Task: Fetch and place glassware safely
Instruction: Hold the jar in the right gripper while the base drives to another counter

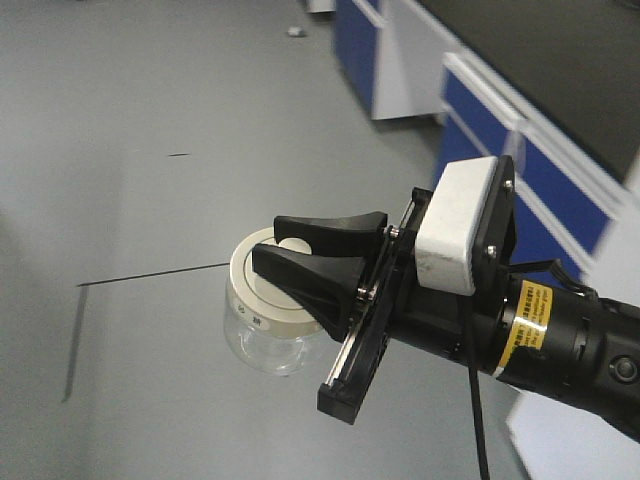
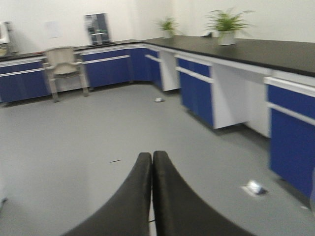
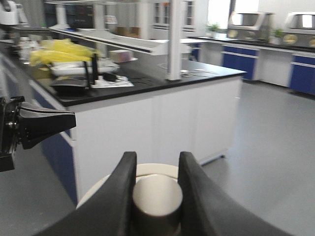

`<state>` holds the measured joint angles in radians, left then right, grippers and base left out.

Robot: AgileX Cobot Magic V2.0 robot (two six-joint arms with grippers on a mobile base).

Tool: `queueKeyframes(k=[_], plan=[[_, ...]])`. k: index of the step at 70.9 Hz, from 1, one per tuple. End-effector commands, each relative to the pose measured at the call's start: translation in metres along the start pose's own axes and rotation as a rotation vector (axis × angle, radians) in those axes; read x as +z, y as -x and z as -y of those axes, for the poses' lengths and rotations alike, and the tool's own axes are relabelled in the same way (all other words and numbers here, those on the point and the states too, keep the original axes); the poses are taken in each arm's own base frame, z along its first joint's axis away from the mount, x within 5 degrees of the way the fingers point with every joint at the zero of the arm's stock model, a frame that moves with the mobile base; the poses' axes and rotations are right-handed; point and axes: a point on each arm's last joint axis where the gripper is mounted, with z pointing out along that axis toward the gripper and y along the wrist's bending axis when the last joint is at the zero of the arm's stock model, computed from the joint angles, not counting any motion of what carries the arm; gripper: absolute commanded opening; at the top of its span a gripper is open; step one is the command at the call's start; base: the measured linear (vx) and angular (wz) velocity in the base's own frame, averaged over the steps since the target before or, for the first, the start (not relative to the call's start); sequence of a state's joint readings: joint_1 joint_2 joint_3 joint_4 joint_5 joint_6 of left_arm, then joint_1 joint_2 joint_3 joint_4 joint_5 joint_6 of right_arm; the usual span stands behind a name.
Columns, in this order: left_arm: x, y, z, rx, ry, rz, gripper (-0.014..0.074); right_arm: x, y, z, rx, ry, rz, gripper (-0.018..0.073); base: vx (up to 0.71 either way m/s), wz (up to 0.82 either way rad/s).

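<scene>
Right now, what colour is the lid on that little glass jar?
The lid is cream-white, on a clear jar; clearest in the exterior front-facing view.

I count 1 glass jar (image 1: 262, 338); 2 grippers: left gripper (image 2: 152, 155), right gripper (image 3: 157, 156); 2 potted plants (image 2: 227, 24) (image 2: 168, 25); 1 chair (image 2: 64, 61).

Front view looks down; right wrist view shares the lid (image 1: 245, 292) (image 3: 156, 196).

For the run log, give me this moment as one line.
right gripper: shut on glass jar by lid knob | jar: held over floor | left gripper: shut, empty
</scene>
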<state>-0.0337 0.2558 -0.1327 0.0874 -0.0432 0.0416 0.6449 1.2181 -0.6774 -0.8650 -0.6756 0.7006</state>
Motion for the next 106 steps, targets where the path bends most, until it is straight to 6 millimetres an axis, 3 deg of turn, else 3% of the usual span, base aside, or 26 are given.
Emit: queueKeyframes(k=[1,45,106], plan=[[0.0004,0.0146,-0.0013,-0.014,0.004,0.088,-0.0007,-0.0028,0.0237,-0.0034,-0.002,0.030,0.127,-0.0003,0.23,0.87],[0.0004,0.0146,-0.0013,-0.014,0.004,0.088,-0.0007,-0.0028,0.0237,-0.0035,-0.002,0.030,0.127,-0.0003,0.27,0.65],[0.0004,0.0146,-0.0013,-0.014,0.004,0.088,-0.0007,-0.0028,0.0237,-0.0035,-0.002,0.030,0.127,-0.0003,0.44,-0.07]])
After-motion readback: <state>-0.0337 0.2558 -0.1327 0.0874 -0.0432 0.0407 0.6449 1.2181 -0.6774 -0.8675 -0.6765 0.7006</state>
